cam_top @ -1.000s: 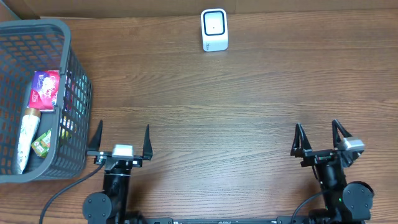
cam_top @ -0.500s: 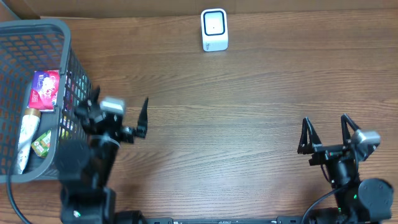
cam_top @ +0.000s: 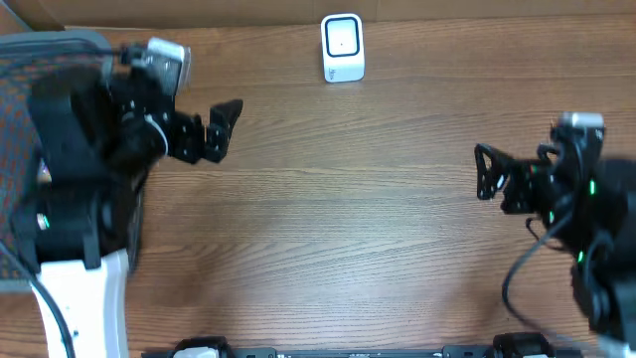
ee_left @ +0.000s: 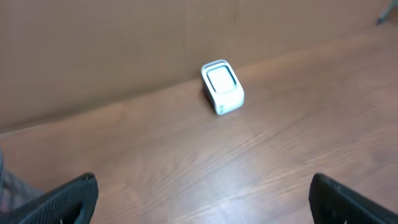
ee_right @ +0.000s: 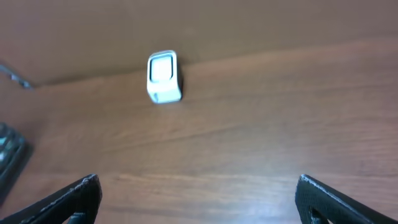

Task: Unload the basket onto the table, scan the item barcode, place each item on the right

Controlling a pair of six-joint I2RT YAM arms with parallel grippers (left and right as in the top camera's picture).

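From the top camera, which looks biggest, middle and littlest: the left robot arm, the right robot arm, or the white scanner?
1. left arm: looks biggest, but it is high up, near the camera.
2. right arm: next; also high up, so real sizes are unsure.
3. white scanner: smallest.

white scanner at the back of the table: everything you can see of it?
The scanner is a small white box with rounded corners, plastic by the look, with a dark-framed pale window on its front. It stands upright on the wood-grain table, near the far edge, just before the brown backdrop, window sloped up toward the near side. Only the table touches it.
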